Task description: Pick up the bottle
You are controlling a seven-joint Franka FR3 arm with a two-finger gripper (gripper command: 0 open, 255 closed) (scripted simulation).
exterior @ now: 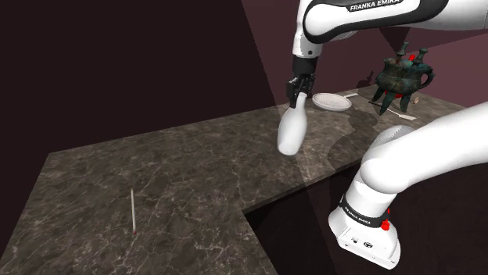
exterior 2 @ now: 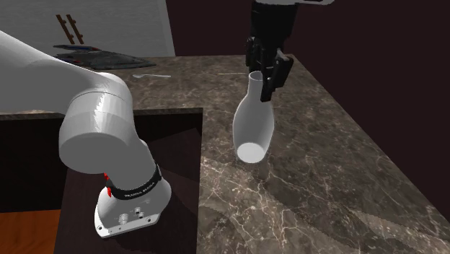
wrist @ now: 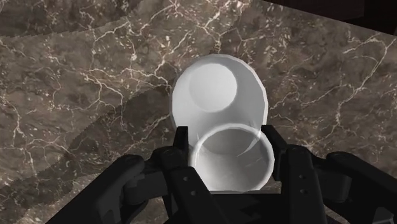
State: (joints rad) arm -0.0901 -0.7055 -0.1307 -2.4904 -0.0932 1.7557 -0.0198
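A plain white bottle (exterior: 292, 130) hangs tilted in the air above the dark marble counter (exterior: 172, 187), its base swung outward. My black gripper (exterior: 296, 95) is shut on its neck. In the second exterior view the bottle (exterior 2: 253, 124) dangles below the gripper (exterior 2: 265, 78), clear of the counter (exterior 2: 317, 166). In the wrist view the fingers (wrist: 181, 159) clasp the open mouth of the bottle (wrist: 219, 95) from both sides, and the wider body extends away from the hand.
A white plate (exterior: 331, 101) and a dark green footed vessel (exterior: 402, 78) stand at the counter's far end. A thin pale stick (exterior: 133, 209) lies near the front. The counter is L-shaped around my stand (exterior: 364, 234).
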